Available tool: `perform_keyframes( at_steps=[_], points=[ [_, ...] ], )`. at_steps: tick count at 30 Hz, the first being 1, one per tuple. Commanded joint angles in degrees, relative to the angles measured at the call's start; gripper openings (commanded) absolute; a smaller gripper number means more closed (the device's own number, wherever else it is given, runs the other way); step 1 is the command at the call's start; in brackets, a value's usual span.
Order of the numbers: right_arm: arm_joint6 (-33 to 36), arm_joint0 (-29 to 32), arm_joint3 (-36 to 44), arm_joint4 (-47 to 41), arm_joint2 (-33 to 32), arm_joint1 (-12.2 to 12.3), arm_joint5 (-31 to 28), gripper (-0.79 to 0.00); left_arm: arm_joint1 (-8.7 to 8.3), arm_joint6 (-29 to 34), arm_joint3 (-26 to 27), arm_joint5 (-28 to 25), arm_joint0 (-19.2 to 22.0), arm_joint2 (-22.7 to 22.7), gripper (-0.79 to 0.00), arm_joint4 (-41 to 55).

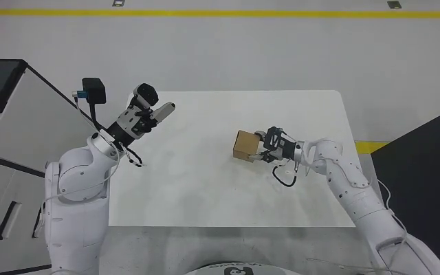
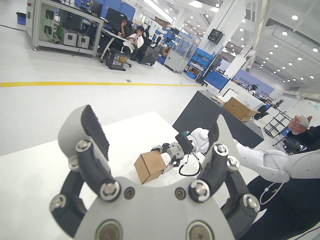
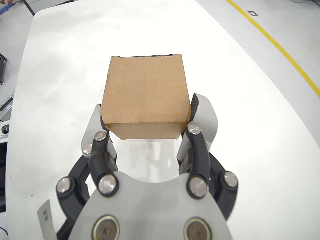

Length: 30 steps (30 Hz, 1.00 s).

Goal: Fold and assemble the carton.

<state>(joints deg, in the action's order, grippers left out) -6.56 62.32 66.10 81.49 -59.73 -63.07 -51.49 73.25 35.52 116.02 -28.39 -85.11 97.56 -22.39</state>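
Just right of the middle of the white table [image 1: 206,196], the right gripper [image 1: 260,147] clamps a small brown carton [image 1: 245,144], already folded into a closed, box-like shape. One finger presses each of two opposite side walls at the end nearest the wrist, so the box juts out ahead of the claw toward the middle of the table. From the right wrist view, the upper face is a plain, unbroken panel, with a thin line of raw corrugated edge showing along its far end. From the left wrist view, the carton sits tilted, one lower corner dipping toward the tabletop; whether it touches the surface cannot be told. The left gripper [image 1: 162,111] hangs over the far left corner of the table, well apart from the carton, its two fingers [image 2: 96,126] spread wide with nothing between them and their ribbed black pads facing each other across the gap. It points to the right and out past the far edge of the table.
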Motion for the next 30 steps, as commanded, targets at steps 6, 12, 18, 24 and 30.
perform_keyframes(
  at_steps=[6, 12, 18, 24, 30],
  points=[
    [-4.60, -0.78, -3.06, 3.51, 1.81, -0.24, 0.89, -0.785, 0.00, 0.00, 0.00, 0.00, 0.00, 0.00, 0.000, 0.00],
    [-6.02, -1.58, -4.84, 5.15, 3.01, -0.44, 1.25, -0.785, 0.00, 0.00, 0.00, 0.00, 0.00, 0.00, 0.000, 0.00],
    [-6.53, -2.00, -5.79, 5.82, 3.69, -0.53, 1.37, -0.767, 0.00, 0.00, 0.00, 0.00, 0.00, 0.00, 0.000, 0.00],
    [-6.72, -2.20, -6.25, 5.94, 3.93, -0.52, 1.48, -0.443, 0.00, 0.00, 0.00, 0.00, 0.00, 0.00, 0.000, 0.00],
    [-6.74, -2.10, -6.26, 5.95, 3.76, -0.37, 1.52, -0.271, 0.00, 0.00, 0.00, 0.00, 0.00, 0.00, 0.000, 0.00]
  ],
)
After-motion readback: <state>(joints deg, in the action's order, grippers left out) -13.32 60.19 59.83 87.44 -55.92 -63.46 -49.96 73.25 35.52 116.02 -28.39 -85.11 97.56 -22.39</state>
